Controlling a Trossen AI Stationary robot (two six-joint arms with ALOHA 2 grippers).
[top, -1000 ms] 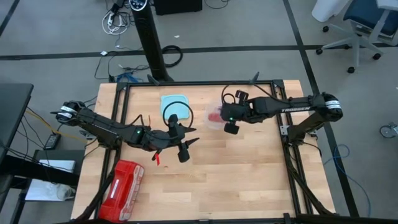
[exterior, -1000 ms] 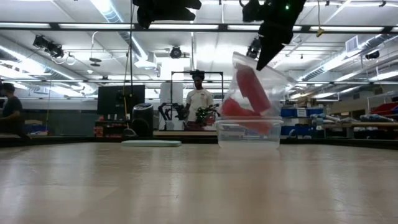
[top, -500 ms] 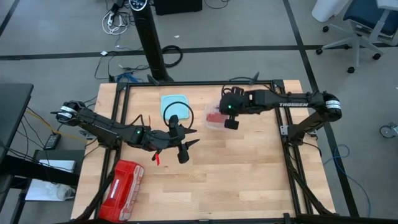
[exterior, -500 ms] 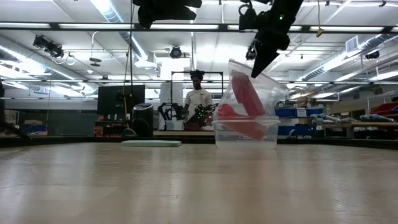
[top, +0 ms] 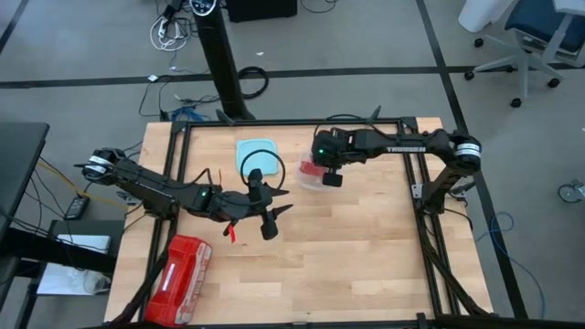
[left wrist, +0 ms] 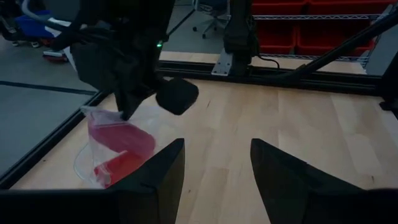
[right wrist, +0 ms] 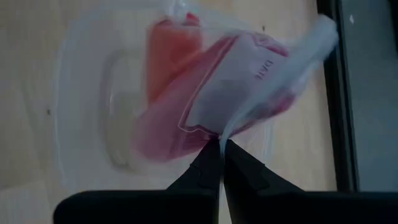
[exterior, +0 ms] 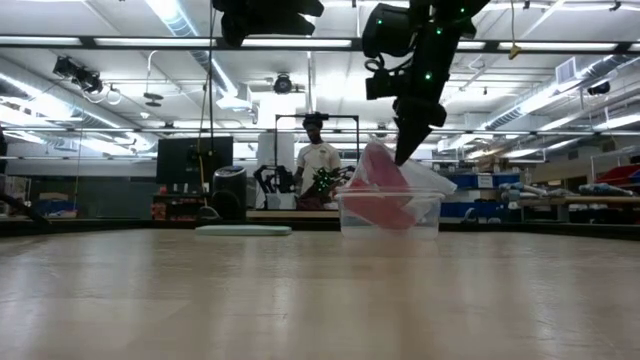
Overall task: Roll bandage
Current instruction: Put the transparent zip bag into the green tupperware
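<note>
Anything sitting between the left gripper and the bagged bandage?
No: in the left wrist view, only bare wooden table lies between the open left gripper and the bandage in its plastic bag.

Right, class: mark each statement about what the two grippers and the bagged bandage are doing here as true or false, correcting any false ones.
1. The right gripper pinches the clear plastic bag. True.
2. The bandage lies bare on the table. False: it is inside the bag, in a clear container.
3. The left gripper is open and empty. True.
4. The red case is in the left gripper. False: it lies at the table's edge.
</note>
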